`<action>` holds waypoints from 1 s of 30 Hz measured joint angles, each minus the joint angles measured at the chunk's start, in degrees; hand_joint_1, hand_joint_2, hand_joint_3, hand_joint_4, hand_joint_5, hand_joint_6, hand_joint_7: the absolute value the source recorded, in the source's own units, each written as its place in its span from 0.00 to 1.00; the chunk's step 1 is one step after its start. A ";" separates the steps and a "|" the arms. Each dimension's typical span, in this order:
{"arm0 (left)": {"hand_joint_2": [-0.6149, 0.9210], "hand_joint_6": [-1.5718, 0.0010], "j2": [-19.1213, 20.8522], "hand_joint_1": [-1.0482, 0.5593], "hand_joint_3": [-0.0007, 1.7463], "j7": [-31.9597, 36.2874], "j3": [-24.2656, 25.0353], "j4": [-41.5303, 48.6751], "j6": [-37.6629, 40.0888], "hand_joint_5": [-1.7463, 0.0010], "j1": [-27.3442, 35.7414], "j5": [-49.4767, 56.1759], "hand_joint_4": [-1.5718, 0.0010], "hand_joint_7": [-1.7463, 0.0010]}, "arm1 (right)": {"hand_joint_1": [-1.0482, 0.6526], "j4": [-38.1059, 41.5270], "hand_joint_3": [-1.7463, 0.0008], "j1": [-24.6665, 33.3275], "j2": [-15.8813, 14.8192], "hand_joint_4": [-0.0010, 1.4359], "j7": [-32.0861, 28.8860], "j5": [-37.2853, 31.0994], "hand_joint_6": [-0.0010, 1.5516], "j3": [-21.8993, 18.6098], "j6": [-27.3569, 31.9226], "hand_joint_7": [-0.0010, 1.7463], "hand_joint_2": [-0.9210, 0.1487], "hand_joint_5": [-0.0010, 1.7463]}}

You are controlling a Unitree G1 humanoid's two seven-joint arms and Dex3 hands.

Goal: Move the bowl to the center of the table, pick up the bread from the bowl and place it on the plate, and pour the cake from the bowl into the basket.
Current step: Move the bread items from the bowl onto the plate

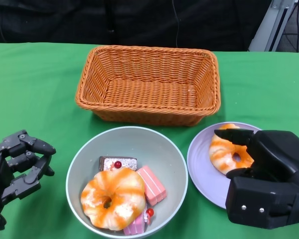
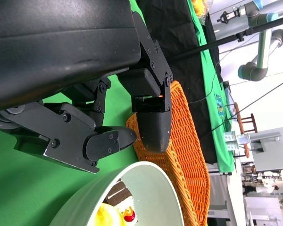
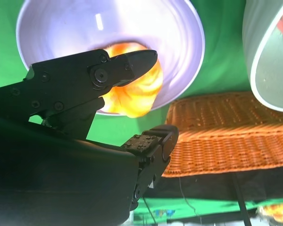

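Green tabletop [image 1: 35,89]: bowl [image 1: 162,144] at centre holding bread [image 1: 113,196] and cakes [image 1: 152,185]; second bread [image 1: 224,154] delivered onto plate [image 1: 199,164], right hand [image 1: 261,172] above it, fingers apart, empty; left hand [image 1: 17,167] nearly closed beside bowl; basket [image 1: 148,84] behind, awaiting cakes.

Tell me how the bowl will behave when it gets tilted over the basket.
The bowl looks rigid and smooth, so it may slip in the left hand. Its load, a bread ring and cake pieces, lies loose, so it will probably slide out together. The wide basket should catch it.
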 measured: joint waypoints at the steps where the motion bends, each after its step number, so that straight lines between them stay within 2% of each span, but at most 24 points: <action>1: 0.90 0.48 0.00 0.61 0.39 0.00 -0.01 0.00 0.00 0.16 0.00 0.01 0.52 0.37 | 0.34 -0.36 0.99 0.02 -0.10 0.90 0.20 0.06 0.40 -0.09 0.02 0.04 0.00 0.02; 4: 0.90 0.48 0.00 0.61 0.39 0.01 -0.07 0.00 -0.02 0.15 -0.02 0.07 0.51 0.37 | 0.34 -2.61 0.99 0.22 -0.11 0.85 0.19 1.01 0.43 -0.75 -0.17 0.04 0.00 0.00; 7: 0.90 0.48 0.00 0.60 0.38 0.02 -0.10 -0.01 -0.13 0.15 -0.08 0.15 0.51 0.37 | 0.33 -6.74 0.99 1.74 0.82 0.81 -0.09 4.89 0.45 -2.61 -1.38 0.03 0.00 0.00; 12: 0.90 0.48 -0.05 0.60 0.37 0.04 -0.30 -0.01 -0.16 0.15 -0.16 0.59 0.52 0.37 | 0.27 -13.54 0.96 3.72 1.12 0.67 0.77 11.35 0.45 -2.81 -7.16 0.02 0.00 0.00; 16: 0.89 0.48 -0.38 0.59 0.37 0.04 -0.37 -0.01 -0.15 0.15 -0.16 0.65 0.52 0.37 | 0.27 -17.47 0.98 4.05 1.24 0.64 2.38 13.33 0.44 -2.16 -9.16 0.01 0.00 0.00; 23: 0.89 0.48 -0.76 0.59 0.38 0.06 -0.42 -0.04 -0.11 0.15 -0.18 0.65 0.52 0.38 | 0.25 -21.21 0.98 3.84 3.20 0.64 6.80 14.42 0.40 2.15 -9.32 0.00 0.01 0.00; 30: 0.89 0.47 -0.80 0.59 0.38 0.10 -0.44 -0.90 -0.05 0.16 -0.21 1.02 0.52 0.38 | 0.22 -16.17 0.99 0.09 4.22 0.58 7.16 11.92 0.40 6.91 -13.18 0.00 0.00 0.00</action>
